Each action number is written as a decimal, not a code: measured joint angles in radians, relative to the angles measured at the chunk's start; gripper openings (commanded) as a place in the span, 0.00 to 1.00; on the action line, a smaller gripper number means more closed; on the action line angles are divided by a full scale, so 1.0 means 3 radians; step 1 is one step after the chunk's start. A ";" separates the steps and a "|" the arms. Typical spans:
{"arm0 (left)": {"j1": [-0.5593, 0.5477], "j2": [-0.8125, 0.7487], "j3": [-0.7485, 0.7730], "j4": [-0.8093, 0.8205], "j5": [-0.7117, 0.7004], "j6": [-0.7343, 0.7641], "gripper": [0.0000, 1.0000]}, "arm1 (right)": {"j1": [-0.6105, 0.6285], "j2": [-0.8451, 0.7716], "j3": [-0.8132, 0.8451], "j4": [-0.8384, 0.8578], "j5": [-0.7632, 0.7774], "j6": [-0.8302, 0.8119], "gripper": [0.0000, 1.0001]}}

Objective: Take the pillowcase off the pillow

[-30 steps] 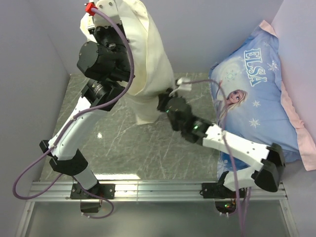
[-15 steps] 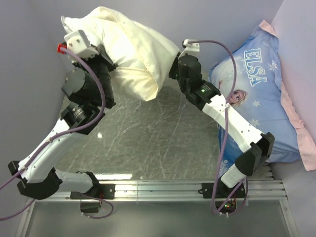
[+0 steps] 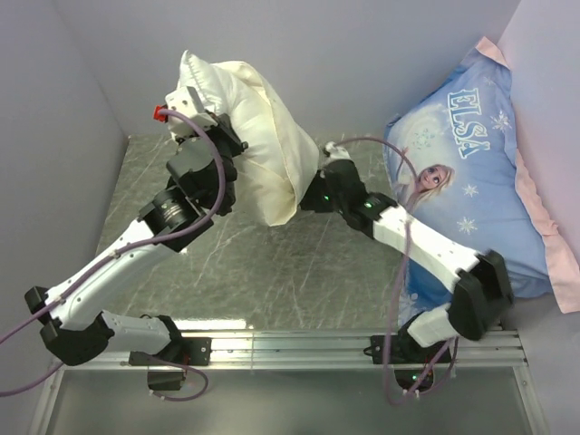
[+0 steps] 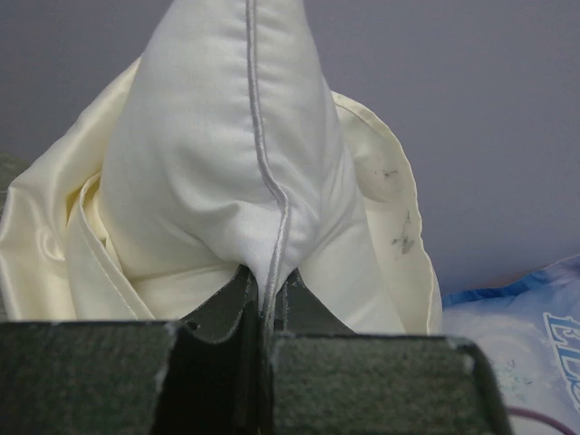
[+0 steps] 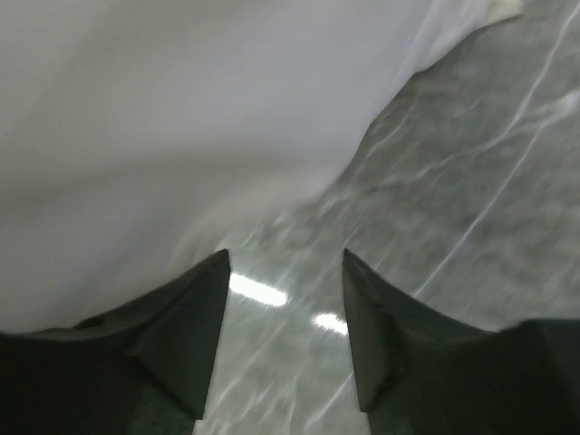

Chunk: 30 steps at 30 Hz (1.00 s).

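The left claw (image 4: pixel 265 292) is seen closed tight on a corner of the pillow (image 4: pixel 227 136), with the piped seam of the white fabric pinched between its two fingers. Around that exposed corner the pillowcase (image 4: pixel 41 245) is gathered in cream folds. Its open hem is peeled back on both sides, so that only the tip of the pillow is bared. A few dark smudges are visible on the cream fabric at the right of the left wrist view.

From above, the bundle is held up by the left arm near the back wall, with the gripped end uppermost at the left and the other end hanging down to the right, over the desk (image 3: pixel 272 267). Whether the lowest tip touches the desk cannot be told.

The right claw (image 5: pixel 283 272) is spread wide and nothing is held in it — pale, blurred fabric is seen just beyond its left finger, and marbled desk shows between the fingers. It is placed just beside the bundle's lower end. A blue Elsa-print pillow (image 3: pixel 471 172) is propped at the right side, apart from the bundle.
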 measured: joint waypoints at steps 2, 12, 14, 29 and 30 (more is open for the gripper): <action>-0.0023 0.0106 0.0098 0.0043 -0.0019 -0.0017 0.01 | -0.0003 -0.0439 -0.0326 0.0034 -0.0146 0.0131 0.63; -0.0186 0.0605 0.0568 0.0070 -0.0371 -0.0089 0.01 | 0.0112 -0.2556 -0.1035 0.0443 -0.0437 0.0872 0.64; -0.0229 0.0629 0.0568 0.0112 -0.0443 -0.0078 0.01 | 0.0295 -0.2710 -0.1118 0.0436 -0.0415 0.0970 0.64; -0.0495 0.0824 0.0575 0.0582 -0.0767 0.0167 0.00 | 0.1298 -0.2639 -0.1132 0.0459 0.0548 0.1189 0.60; -0.0502 0.0830 0.0577 0.0603 -0.0778 0.0186 0.00 | 0.1307 -0.2605 -0.1119 0.0467 0.0584 0.1189 0.56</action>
